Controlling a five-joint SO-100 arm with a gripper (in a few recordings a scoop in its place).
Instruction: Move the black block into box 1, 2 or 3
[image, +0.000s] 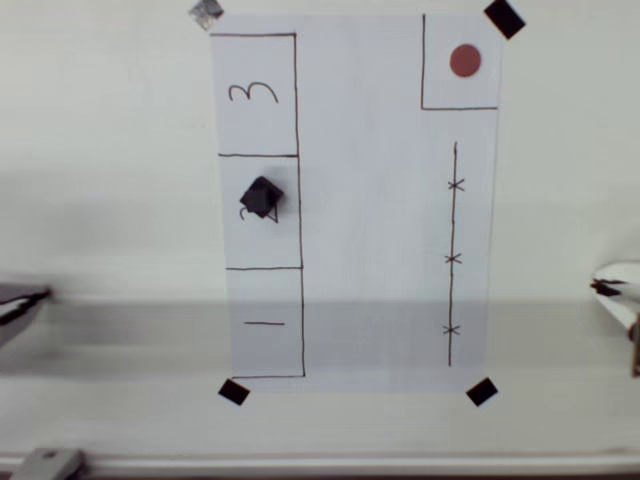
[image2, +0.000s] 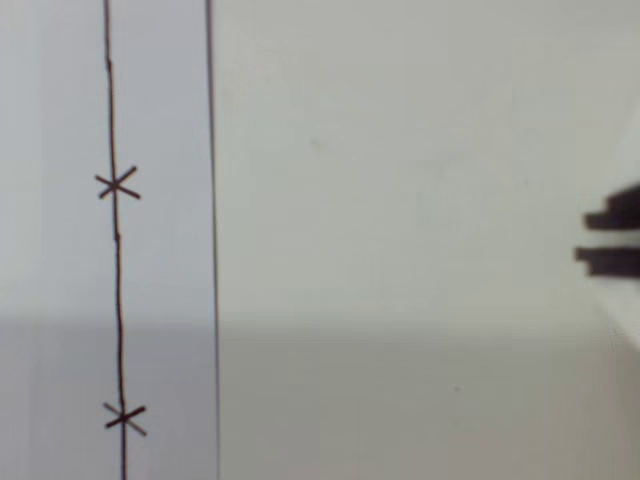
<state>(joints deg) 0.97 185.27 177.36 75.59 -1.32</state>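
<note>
The black block (image: 261, 197) sat inside the middle box (image: 260, 211), toward its 12 o'clock half, covering part of the handwritten numeral, so the move looked finished, with nothing evidently left but clearing away. The gripper (image: 612, 287) lay at the overhead view's 3 o'clock edge, well apart from the block; whether its jaws were apart or together could not be told. The wrist view gave the ruled line with crosses (image2: 116, 240) and bare table (image2: 400, 250) instead.
</note>
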